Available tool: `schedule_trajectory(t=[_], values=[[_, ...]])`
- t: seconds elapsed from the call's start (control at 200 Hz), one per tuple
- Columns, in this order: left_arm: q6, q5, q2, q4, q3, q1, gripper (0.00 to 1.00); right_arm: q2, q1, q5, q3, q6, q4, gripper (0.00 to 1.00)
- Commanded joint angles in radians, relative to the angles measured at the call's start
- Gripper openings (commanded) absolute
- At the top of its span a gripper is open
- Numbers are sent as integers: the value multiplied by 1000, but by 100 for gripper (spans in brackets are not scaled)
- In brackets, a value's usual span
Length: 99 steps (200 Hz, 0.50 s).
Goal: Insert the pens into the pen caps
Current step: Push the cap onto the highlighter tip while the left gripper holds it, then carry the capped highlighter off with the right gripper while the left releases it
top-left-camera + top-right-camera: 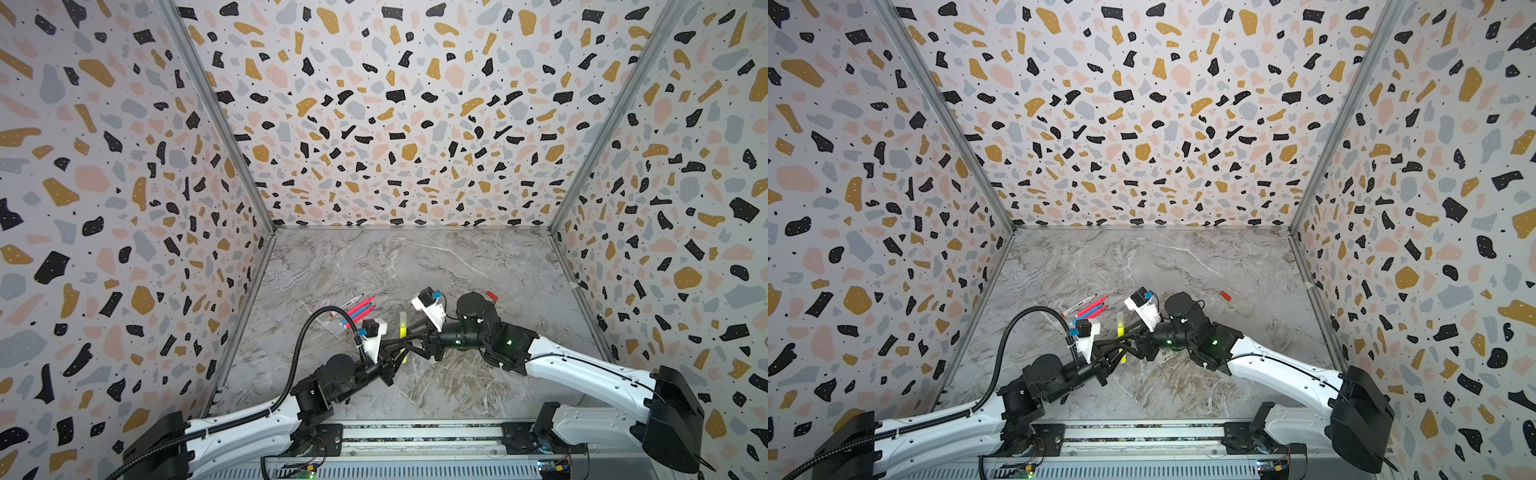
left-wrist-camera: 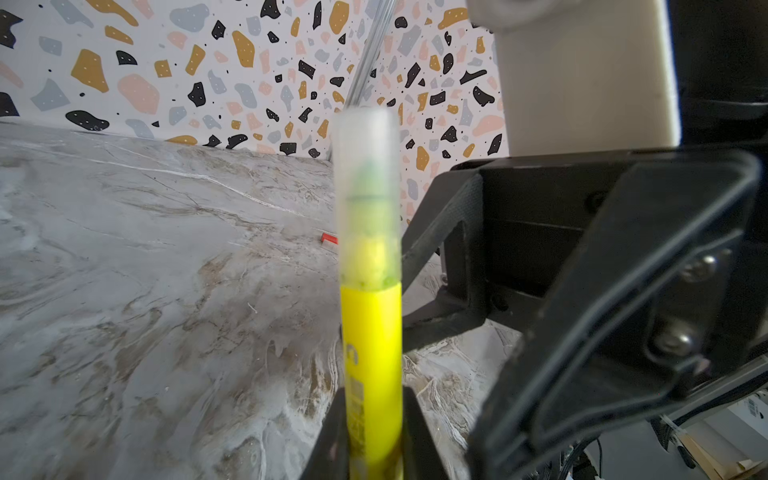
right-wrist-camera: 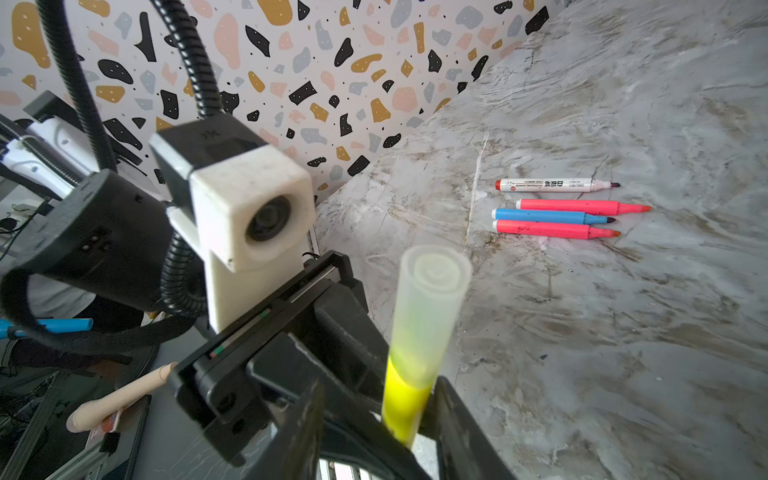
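Patterned walls [image 1: 124,208] close the table [image 1: 415,266] on the left, back and right, and a metal rail [image 1: 415,434] runs along its near edge. The far half of the table lies open. The arms meet near the middle of the near half.

The left gripper [image 1: 398,354] has its jaws closed tight on the lower barrel of the yellow pen [image 1: 402,334], which stands clear of the table. A clear cap [image 2: 368,178] sits over its tip. The right gripper [image 1: 409,338] has its jaws on either side of the same barrel, partway apart; whether they press it I cannot tell.

Left of the table's middle, a white pen [image 3: 552,185], a pink pen [image 3: 577,206], a blue pen [image 3: 544,216] and a second pink pen [image 3: 548,229] lie side by side, uncapped. A red cap [image 1: 492,296] lies alone to the right, behind the right arm, well apart from them.
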Motion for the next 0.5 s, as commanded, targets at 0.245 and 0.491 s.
schedule_trajectory(t=[0.245, 0.491], values=[[3, 3, -15, 67, 33, -2, 0, 42, 0, -12, 18, 16, 46, 9], [-34, -207, -9, -111, 41, -2, 55, 77, -133, 59, 117, -45, -138, 7]])
